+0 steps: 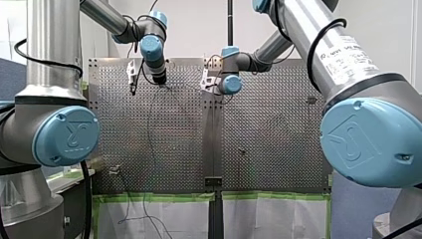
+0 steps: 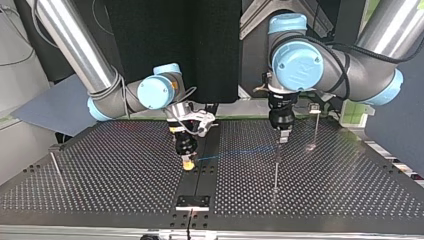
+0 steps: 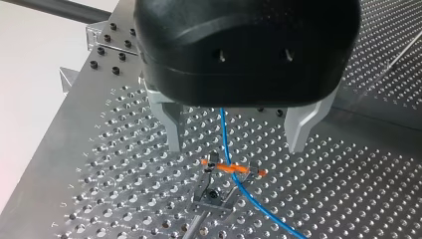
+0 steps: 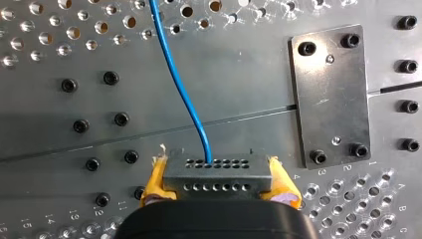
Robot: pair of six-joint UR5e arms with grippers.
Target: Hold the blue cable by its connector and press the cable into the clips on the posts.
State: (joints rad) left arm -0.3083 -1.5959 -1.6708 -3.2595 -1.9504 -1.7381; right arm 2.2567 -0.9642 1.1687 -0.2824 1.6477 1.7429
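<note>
Right hand (image 4: 218,175) clamps the grey connector block (image 4: 219,167) of the thin blue cable (image 4: 181,84); left hand (image 3: 236,145) hangs open over an orange clip (image 3: 233,169).

Cable (image 4: 179,84): thin single blue strand; leaves the upper hole row of the connector and curves away. In the top view it is a nearly level line running to the middle post.
Connector (image 4: 217,174): small grey block with two rows of holes, clamped at both ends between the yellow pads (image 4: 155,180) of my right gripper (image 4: 217,185).
Clip (image 3: 231,169): orange crosspiece on the post head; the cable crosses it.
Posts (image 2: 275,170): thin upright rods, well apart.
</note>
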